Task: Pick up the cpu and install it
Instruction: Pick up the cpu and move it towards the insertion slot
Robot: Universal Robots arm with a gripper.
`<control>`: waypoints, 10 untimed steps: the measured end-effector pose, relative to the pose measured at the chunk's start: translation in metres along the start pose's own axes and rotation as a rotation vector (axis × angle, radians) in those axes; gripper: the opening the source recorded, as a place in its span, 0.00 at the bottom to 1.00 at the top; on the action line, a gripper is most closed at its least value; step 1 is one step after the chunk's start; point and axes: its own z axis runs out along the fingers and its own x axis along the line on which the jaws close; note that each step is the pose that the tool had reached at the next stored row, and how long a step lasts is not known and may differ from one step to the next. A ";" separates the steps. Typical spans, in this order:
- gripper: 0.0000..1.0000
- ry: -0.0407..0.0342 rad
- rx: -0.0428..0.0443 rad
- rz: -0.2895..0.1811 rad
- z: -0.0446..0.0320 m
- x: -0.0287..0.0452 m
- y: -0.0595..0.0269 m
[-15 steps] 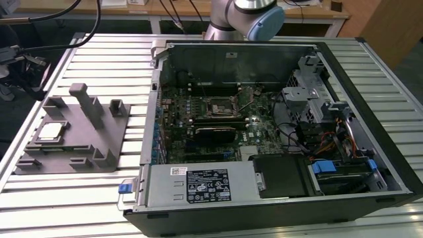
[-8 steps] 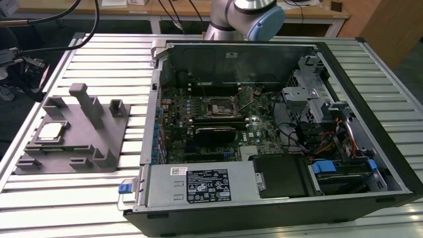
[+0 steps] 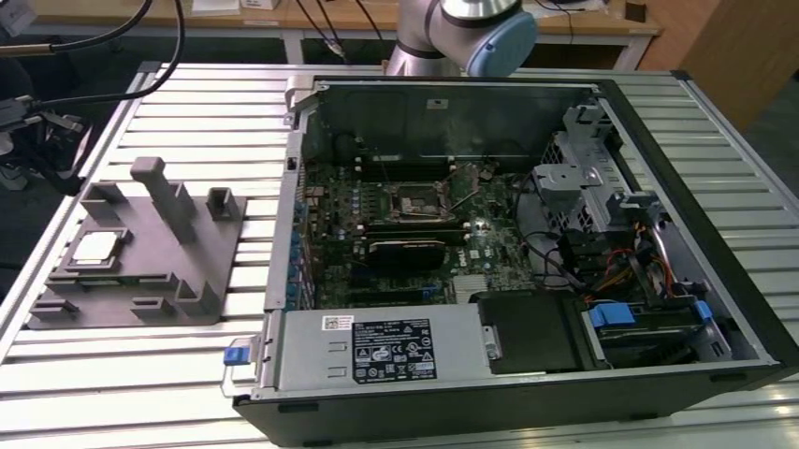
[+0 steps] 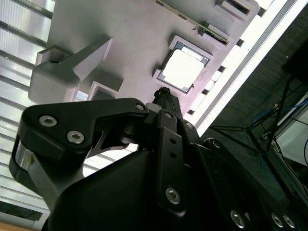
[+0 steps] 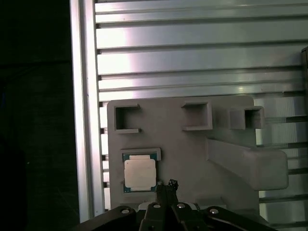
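A ribbed metal desk (image 3: 150, 393) carries an open computer case (image 3: 525, 402) with its motherboard (image 3: 387, 234) facing up. A grey plastic block (image 3: 150, 253) sits just beside the case, on the exterior view's left. The cpu (image 3: 97, 247) (image 5: 140, 174) (image 4: 183, 70) lies flat in a square recess of that block. In both wrist views the jaws hang above the block near the cpu, pinched narrow and holding nothing.

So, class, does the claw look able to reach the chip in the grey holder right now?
Probably yes. The chip lies uncovered in an open pocket of the grey holder, and the claw points at the holder just beside it, with nothing between them.
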 end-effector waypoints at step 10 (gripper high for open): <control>0.11 0.0000 0.0000 0.000 0.0139 0.0041 -0.0009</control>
